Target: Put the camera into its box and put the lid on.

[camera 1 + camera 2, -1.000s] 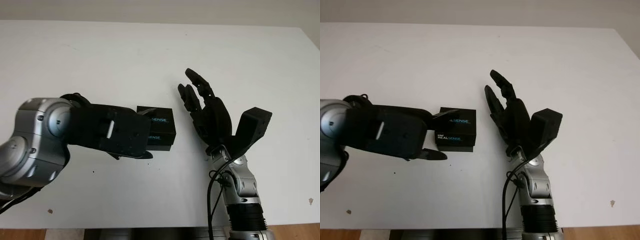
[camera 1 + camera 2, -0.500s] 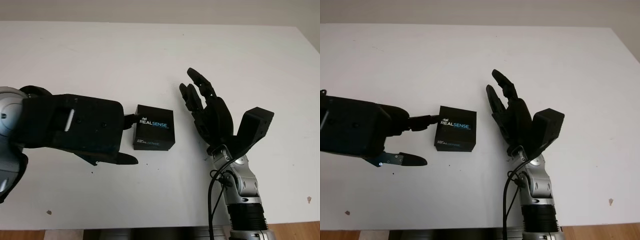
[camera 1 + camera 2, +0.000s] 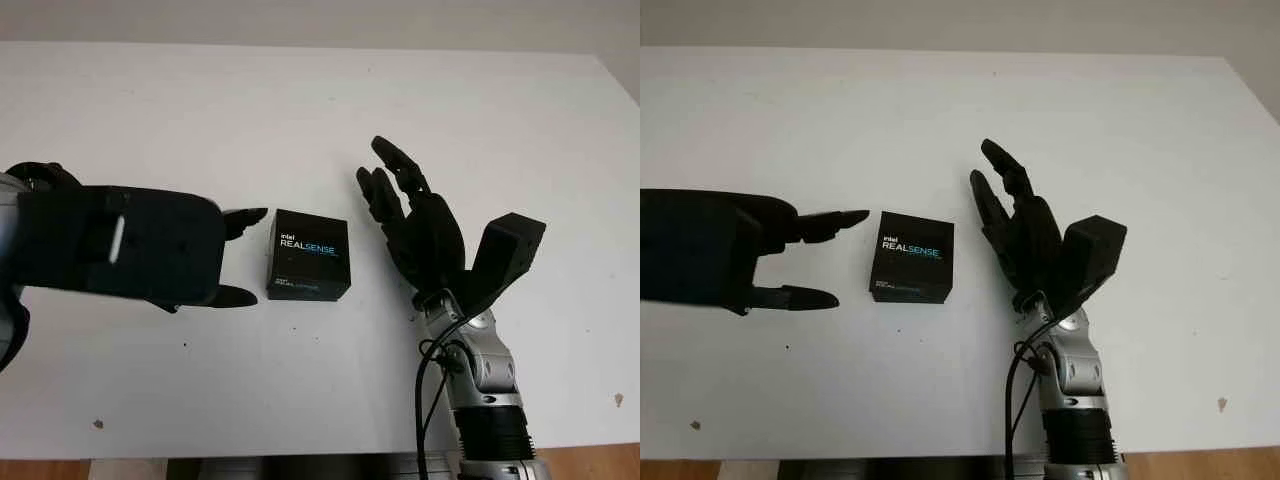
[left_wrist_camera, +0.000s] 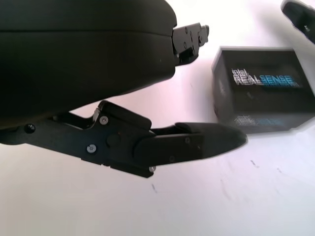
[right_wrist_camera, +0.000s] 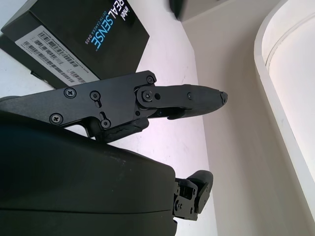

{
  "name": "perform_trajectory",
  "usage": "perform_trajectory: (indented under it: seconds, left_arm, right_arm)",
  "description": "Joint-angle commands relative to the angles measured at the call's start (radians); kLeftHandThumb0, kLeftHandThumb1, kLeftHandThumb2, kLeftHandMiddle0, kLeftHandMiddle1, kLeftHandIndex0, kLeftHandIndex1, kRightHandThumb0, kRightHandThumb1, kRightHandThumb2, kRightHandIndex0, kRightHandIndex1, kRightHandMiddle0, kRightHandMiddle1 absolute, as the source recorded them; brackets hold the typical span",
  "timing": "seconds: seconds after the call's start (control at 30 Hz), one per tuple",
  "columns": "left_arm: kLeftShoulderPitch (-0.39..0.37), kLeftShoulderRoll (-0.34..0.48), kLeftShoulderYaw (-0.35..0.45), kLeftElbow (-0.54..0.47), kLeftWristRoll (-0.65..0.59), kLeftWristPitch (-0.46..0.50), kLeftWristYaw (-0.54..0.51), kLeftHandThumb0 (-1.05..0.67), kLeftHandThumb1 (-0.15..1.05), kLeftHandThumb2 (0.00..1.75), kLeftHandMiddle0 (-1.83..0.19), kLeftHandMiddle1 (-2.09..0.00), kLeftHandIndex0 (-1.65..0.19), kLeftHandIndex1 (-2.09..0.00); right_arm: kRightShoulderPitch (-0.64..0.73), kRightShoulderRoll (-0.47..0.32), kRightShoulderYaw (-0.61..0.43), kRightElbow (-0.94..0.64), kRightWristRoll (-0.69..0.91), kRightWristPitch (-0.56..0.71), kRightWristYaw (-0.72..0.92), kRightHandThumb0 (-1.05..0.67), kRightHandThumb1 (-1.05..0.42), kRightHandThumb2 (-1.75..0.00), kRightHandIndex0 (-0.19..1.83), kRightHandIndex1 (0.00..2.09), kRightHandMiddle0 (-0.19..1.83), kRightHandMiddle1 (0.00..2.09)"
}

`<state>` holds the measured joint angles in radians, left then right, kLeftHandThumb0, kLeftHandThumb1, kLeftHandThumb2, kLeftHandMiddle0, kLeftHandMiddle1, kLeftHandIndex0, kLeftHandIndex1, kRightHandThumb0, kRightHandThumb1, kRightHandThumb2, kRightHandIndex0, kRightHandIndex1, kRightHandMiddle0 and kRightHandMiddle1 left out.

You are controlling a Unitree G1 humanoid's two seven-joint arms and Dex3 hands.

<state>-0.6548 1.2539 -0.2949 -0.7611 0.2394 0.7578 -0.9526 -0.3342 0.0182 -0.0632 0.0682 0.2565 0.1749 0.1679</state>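
Surface: white counter [image 3: 200, 120], a few small dark specks near its front edge, pale wall strip behind it.
Camera box: black Intel RealSense box [image 3: 308, 255] sits closed near the middle of the counter, lid on, white and blue lettering on top and on the front face.
Left robot hand: the left robot hand [image 3: 130, 255] is just beside the box on its left, holding nothing; its fingertips [image 3: 845, 217] point at the box with a clear gap of white counter between them and it, one finger above and one [image 4: 206, 140] lower down.
Right robot hand: the right robot hand [image 3: 1025, 230] stands just right of the box, open, fingers pointing away toward the far side of the counter, not touching the box.
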Motion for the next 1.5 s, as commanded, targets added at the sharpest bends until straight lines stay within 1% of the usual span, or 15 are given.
perform_trajectory:
  seconds: [0.0, 0.03, 0.1, 0.23, 0.3, 0.43, 0.57, 0.6, 0.67, 0.73, 0.87, 1.03, 1.17, 1.3, 1.47]
  left_arm:
    - [0.062, 0.020, 0.012, 0.016, 0.127, -0.135, 0.105, -0.75, 1.05, 0.54, 0.19, 0.00, 0.19, 0.00]
    - [0.095, 0.015, 0.021, 0.031, 0.200, -0.207, 0.173, -0.74, 1.05, 0.56, 0.19, 0.00, 0.19, 0.00]
    - [0.143, -0.011, 0.049, 0.059, 0.283, -0.300, 0.252, -0.74, 1.05, 0.59, 0.19, 0.00, 0.19, 0.00]
    - [0.222, -0.136, 0.139, 0.123, 0.316, -0.432, 0.413, -0.75, 1.05, 0.65, 0.19, 0.00, 0.19, 0.00]
    - [0.247, -0.184, 0.162, 0.145, 0.338, -0.484, 0.465, -0.76, 1.05, 0.65, 0.19, 0.00, 0.19, 0.00]
    - [0.283, -0.280, 0.145, 0.184, 0.452, -0.599, 0.581, -0.80, 1.05, 0.68, 0.19, 0.00, 0.19, 0.00]
    - [0.304, -0.389, 0.124, 0.179, 0.517, -0.665, 0.616, -0.84, 1.05, 0.71, 0.19, 0.00, 0.19, 0.00]
    - [0.309, -0.408, 0.124, 0.177, 0.528, -0.679, 0.616, -0.85, 1.05, 0.71, 0.19, 0.00, 0.19, 0.00]
    - [0.327, -0.460, 0.127, 0.156, 0.475, -0.673, 0.568, -0.85, 1.05, 0.67, 0.19, 0.00, 0.19, 0.00]
    - [0.345, -0.491, 0.130, 0.143, 0.432, -0.670, 0.518, -0.87, 1.05, 0.65, 0.19, 0.00, 0.19, 0.00]
    - [0.363, -0.512, 0.128, 0.112, 0.405, -0.655, 0.414, -0.90, 1.05, 0.67, 0.19, 0.00, 0.19, 0.00]
    - [0.402, -0.519, 0.125, 0.090, 0.396, -0.670, 0.341, -0.93, 1.05, 0.69, 0.19, 0.00, 0.19, 0.00]
    - [0.427, -0.517, 0.122, 0.085, 0.398, -0.677, 0.286, -0.94, 1.05, 0.72, 0.19, 0.00, 0.19, 0.00]
    - [0.452, -0.525, 0.118, 0.108, 0.411, -0.696, 0.280, -0.94, 1.05, 0.73, 0.19, 0.00, 0.19, 0.00]
    - [0.467, -0.543, 0.090, 0.180, 0.471, -0.717, 0.302, -0.94, 1.05, 0.72, 0.19, 0.00, 0.19, 0.00]
  right_arm:
    - [-0.001, -0.002, -0.005, -0.014, 0.008, -0.006, 0.005, -0.56, -1.05, -0.29, 0.17, 0.05, -0.08, 0.66]
    - [-0.002, -0.002, -0.006, -0.014, 0.010, -0.010, 0.008, -0.56, -1.05, -0.29, 0.16, 0.05, -0.08, 0.67]
    - [-0.006, -0.003, -0.010, -0.008, 0.013, -0.019, 0.015, -0.56, -1.05, -0.29, 0.16, 0.05, -0.09, 0.67]
    - [-0.032, -0.010, -0.036, -0.015, 0.017, -0.035, 0.002, -0.57, -1.05, -0.30, 0.13, 0.04, -0.13, 0.68]
    - [-0.044, -0.016, -0.048, -0.021, 0.017, -0.043, -0.001, -0.58, -1.05, -0.29, 0.13, 0.04, -0.17, 0.76]
    - [-0.077, -0.029, -0.087, -0.032, 0.036, -0.055, -0.011, -0.58, -1.05, -0.30, 0.12, 0.03, -0.19, 0.81]
    - [-0.100, -0.046, -0.109, -0.036, 0.037, -0.077, -0.019, -0.56, -1.05, -0.35, 0.11, 0.03, -0.19, 0.77]
    - [-0.102, -0.046, -0.112, -0.038, 0.036, -0.080, -0.026, -0.56, -1.05, -0.35, 0.11, 0.03, -0.19, 0.77]
    - [-0.110, -0.045, -0.126, -0.042, 0.045, -0.079, -0.044, -0.55, -1.05, -0.36, 0.11, 0.03, -0.19, 0.74]
    - [-0.118, -0.048, -0.137, -0.041, 0.046, -0.087, -0.056, -0.55, -1.05, -0.36, 0.10, 0.03, -0.19, 0.72]
    - [-0.130, -0.063, -0.150, -0.033, 0.043, -0.102, -0.058, -0.56, -1.05, -0.43, 0.07, 0.01, -0.19, 0.69]
    - [-0.136, -0.060, -0.165, -0.029, 0.060, -0.104, -0.064, -0.55, -1.05, -0.45, 0.05, 0.01, -0.19, 0.62]
    - [-0.131, -0.063, -0.163, -0.028, 0.060, -0.115, -0.062, -0.56, -1.05, -0.45, 0.05, 0.01, -0.19, 0.67]
    - [-0.125, -0.061, -0.162, -0.030, 0.070, -0.113, -0.061, -0.55, -1.05, -0.47, 0.04, 0.01, -0.19, 0.63]
    - [-0.110, -0.066, -0.156, -0.042, 0.071, -0.110, -0.052, -0.54, -1.05, -0.48, 0.02, 0.01, -0.19, 0.56]
